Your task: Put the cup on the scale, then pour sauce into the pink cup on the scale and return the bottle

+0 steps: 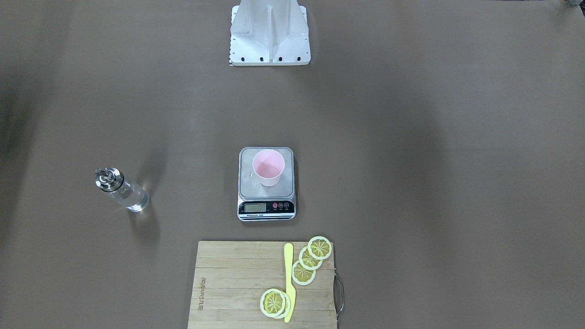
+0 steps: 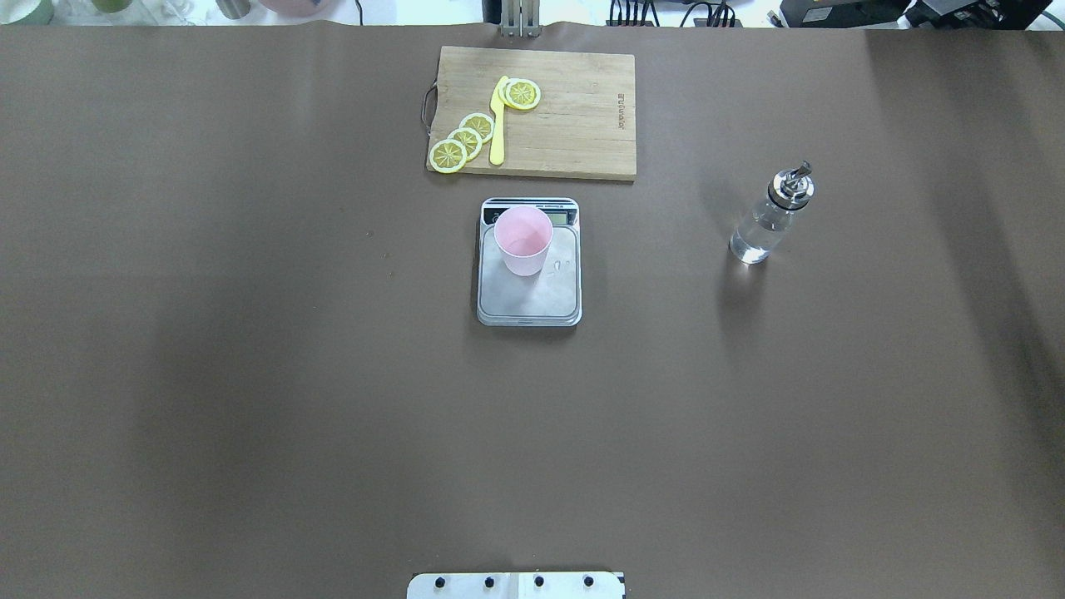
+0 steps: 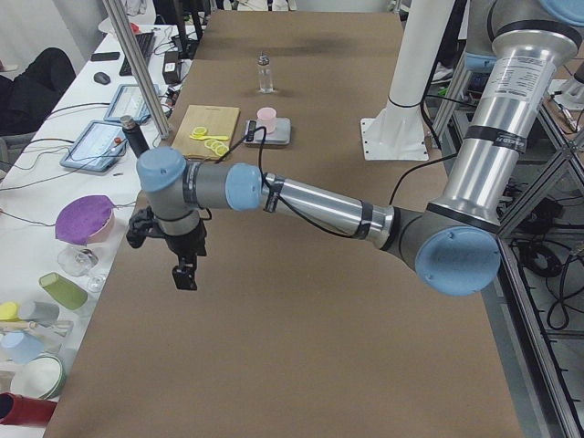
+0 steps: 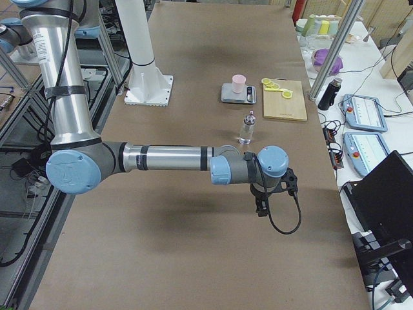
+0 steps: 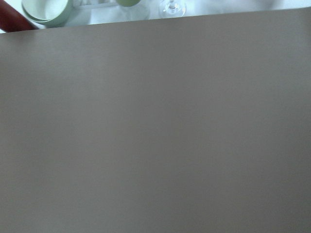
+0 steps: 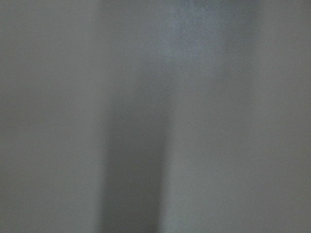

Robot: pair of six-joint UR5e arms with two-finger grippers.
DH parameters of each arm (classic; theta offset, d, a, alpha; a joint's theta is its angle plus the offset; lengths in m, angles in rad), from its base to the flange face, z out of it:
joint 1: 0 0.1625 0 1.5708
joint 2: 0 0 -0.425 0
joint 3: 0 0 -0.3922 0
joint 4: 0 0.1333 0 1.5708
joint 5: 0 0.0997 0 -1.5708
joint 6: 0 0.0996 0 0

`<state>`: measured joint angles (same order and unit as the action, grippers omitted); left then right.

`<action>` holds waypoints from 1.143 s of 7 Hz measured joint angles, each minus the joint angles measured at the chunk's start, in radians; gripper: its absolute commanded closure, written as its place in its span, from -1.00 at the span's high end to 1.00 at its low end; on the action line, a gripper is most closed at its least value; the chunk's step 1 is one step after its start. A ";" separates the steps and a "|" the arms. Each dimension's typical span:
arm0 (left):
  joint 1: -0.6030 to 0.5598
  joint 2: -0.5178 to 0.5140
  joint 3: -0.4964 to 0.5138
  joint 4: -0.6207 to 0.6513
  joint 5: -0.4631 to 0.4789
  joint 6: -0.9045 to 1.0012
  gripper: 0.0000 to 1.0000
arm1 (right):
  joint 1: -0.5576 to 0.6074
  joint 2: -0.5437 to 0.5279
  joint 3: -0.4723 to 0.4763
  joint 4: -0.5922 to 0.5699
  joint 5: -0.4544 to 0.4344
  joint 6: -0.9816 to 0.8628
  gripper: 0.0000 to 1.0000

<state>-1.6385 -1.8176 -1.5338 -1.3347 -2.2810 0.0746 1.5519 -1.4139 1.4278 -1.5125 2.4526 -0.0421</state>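
Small tapered cup [image 1: 268, 167] of matte pale pink plastic, handleless, round rim open upward. Stands upright on the scale [image 1: 249, 183], well inside the edges of its rounded-rectangle platform of dull grey brushed steel. Glossy black front strip with a pale LCD and red buttons, turned away from the robot. Tiny glinting speck [image 1: 252, 175] on the steel just beside the cup (too small to tell what).

Well apart, out on the robot's right: the bottle [image 1: 122, 191], a slim cylinder of clear glass, upright, topped by a shiny metal pourer cap. Colourless sauce [image 1: 133, 201] visible through the glass.

Smooth, matte brown table [image 1: 411, 183] under everything. Beyond the scale from the robot, near it but not touching, a striped bamboo cutting board [image 1: 237, 283] with a wire handle; on it, flat round lemon slices [image 1: 319, 247] and a yellow plastic knife [image 1: 289, 278].

Left gripper [image 3: 185, 274], dark and blocky, hangs over bare table near its own end, far from the scale. Right gripper [image 4: 262, 206] likewise at the opposite end, nearer the bottle but apart from it. Seen only from the side cameras, so cannot tell how wide either pair of fingers stands.
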 measured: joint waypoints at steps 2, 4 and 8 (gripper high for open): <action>-0.023 0.141 -0.012 -0.119 -0.032 0.026 0.97 | 0.011 0.009 -0.019 -0.077 0.014 -0.002 1.00; -0.023 0.194 -0.023 -0.172 -0.035 -0.017 0.97 | 0.024 0.024 -0.014 -0.162 0.017 -0.003 1.00; -0.021 0.198 -0.021 -0.179 -0.034 -0.057 0.97 | 0.040 0.017 -0.013 -0.188 0.013 -0.005 1.00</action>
<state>-1.6598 -1.6199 -1.5545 -1.5138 -2.3148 0.0180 1.5922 -1.3968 1.4149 -1.7010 2.4660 -0.0470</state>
